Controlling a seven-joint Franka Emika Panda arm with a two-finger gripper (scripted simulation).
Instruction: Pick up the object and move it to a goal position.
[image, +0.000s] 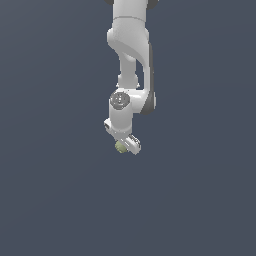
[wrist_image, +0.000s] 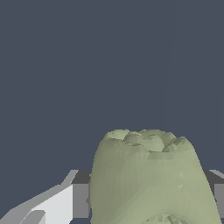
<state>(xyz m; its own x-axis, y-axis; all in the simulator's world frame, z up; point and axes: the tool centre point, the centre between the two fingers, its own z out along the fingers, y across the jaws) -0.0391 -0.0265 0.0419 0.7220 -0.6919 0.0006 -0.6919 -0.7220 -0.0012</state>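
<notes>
Honestly the only other thing to see is the backdrop: a flat, dark blue-grey surface that fills the exterior view edge to edge. It's the same slate colour in the wrist view, smooth and untextured, with barely any change in shading across it. I can't tell whether it's a floor, a wall or a desk.

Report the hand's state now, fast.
Hand: closed on the olive-green lumpy object, which sits between its fingers in the wrist view.
</notes>
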